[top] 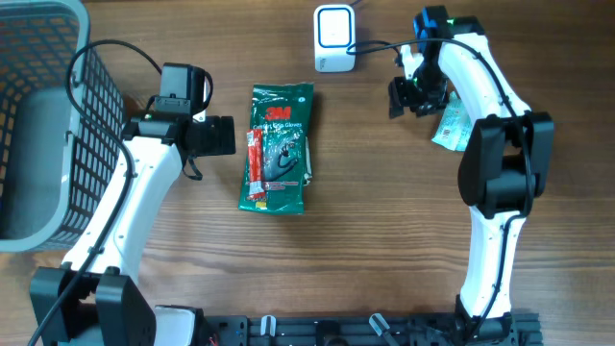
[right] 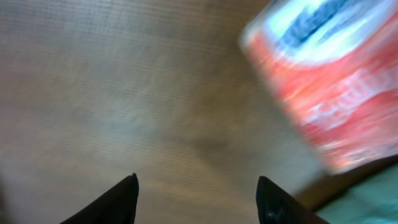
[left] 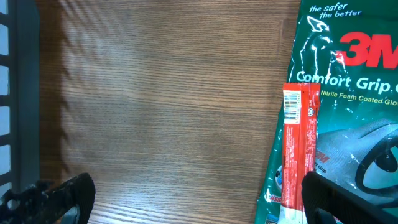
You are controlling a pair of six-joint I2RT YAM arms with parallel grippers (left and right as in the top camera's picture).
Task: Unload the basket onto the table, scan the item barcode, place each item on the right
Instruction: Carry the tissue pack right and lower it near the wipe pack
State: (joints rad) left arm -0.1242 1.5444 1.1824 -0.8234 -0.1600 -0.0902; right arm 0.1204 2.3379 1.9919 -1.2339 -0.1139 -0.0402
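While your grey plastic mesh basket (top: 91, 135) shows only its floor, the green glove packet (top: 283, 154) lies flat, label-up; left gripper (top: 226, 135) and right gripper (right: 196, 202) gape, unladen.

Green 3M glove pkg (top: 286, 144) flat, label up, red pkt (top: 256, 163) atop; white scanner (top: 334, 37) beyond.

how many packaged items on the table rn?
4: green 3M glove pack at centre; red stick packet lying on top of it; red packet by the right gripper; pale packet right of centre, partly under the right arm. More may be hidden beneath that arm.
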